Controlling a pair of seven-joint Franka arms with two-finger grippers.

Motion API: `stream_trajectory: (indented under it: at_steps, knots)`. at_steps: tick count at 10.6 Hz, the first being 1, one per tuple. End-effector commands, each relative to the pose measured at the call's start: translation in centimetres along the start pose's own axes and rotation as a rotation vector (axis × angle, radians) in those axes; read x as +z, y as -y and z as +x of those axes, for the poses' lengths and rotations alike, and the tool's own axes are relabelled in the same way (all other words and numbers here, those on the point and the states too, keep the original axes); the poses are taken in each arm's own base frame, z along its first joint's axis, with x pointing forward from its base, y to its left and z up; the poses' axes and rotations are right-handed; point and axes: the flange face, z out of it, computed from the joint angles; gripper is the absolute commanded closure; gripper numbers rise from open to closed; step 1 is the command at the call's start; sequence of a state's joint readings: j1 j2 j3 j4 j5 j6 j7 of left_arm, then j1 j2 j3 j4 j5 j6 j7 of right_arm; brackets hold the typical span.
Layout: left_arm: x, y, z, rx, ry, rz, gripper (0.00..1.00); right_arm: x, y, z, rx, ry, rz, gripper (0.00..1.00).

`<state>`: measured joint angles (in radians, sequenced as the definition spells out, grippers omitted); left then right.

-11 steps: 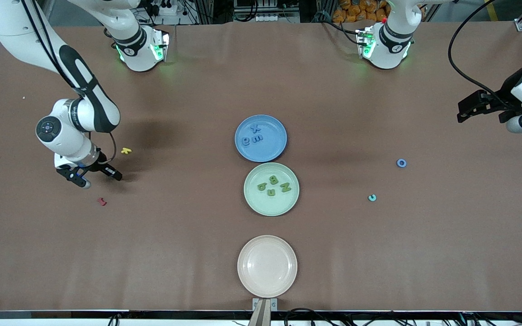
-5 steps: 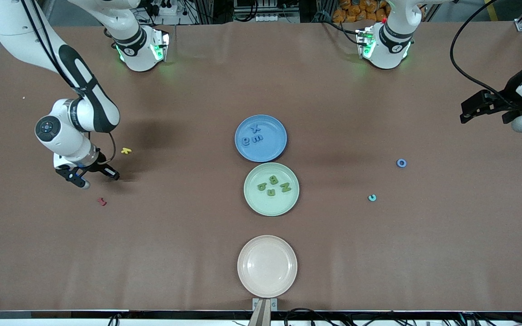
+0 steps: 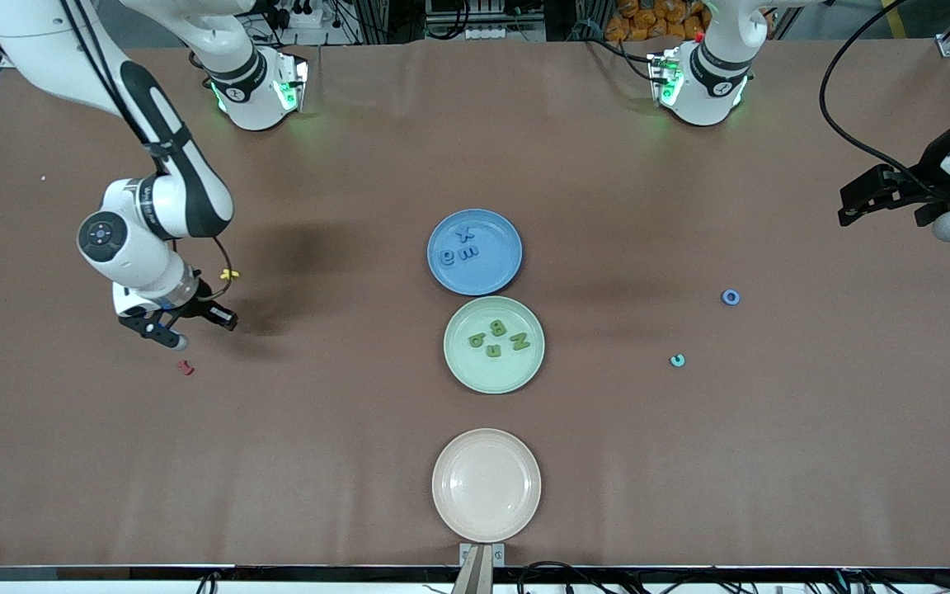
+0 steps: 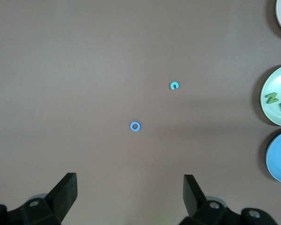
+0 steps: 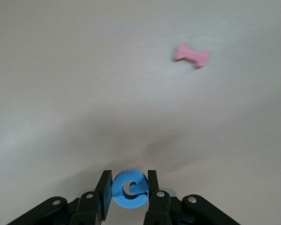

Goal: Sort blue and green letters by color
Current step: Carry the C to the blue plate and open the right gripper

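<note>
A brown bench seen from above, with three plates in a row down its middle. The blue plate (image 3: 501, 279) holds three blue letters (image 3: 460, 247); the green plate (image 3: 463, 373), just nearer the camera, holds four green letters (image 3: 498, 337); a cream plate (image 3: 486, 484) nearest the camera holds nothing.

Toward the right arm's end, the right gripper (image 5: 129, 188) hangs low over the bench, jaws narrowed onto a small blue letter (image 5: 129, 188) (it reads as an "e"). A yellow letter (image 3: 230, 274) and a dark red letter (image 3: 185, 367) lie close by.

The left gripper (image 4: 130, 192) waits over its own end, jaws wide. Below it lie a blue ring letter (image 3: 731, 297) and a teal "c" (image 3: 677, 360).

Risk: the foam letter is pinched only by its edges, so it could twist or slip out during the carry to the blue plate.
</note>
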<state>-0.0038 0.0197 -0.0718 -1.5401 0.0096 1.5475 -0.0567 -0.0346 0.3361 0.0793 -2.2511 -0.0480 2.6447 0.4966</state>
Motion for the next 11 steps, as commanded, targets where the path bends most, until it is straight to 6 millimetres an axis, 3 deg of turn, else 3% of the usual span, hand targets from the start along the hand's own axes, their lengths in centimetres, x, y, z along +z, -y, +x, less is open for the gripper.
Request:
stream_trajectory:
  at_steps: [1, 8, 11]
  knots:
    - [-0.1, 0.1, -0.1, 0.020, -0.007, -0.022, 0.00, -2.5, 5.7, -3.4, -0.102, 0.006, 0.024, 0.87]
    - [0.1, 0.0, -0.2, 0.021, -0.002, -0.022, 0.00, -3.9, 19.1, -14.4, -0.382, 0.033, 0.099, 0.87]
    - [0.2, 0.1, -0.2, 0.020, -0.001, -0.022, 0.00, -5.5, 23.6, -17.6, -0.455, 0.025, 0.150, 0.87]
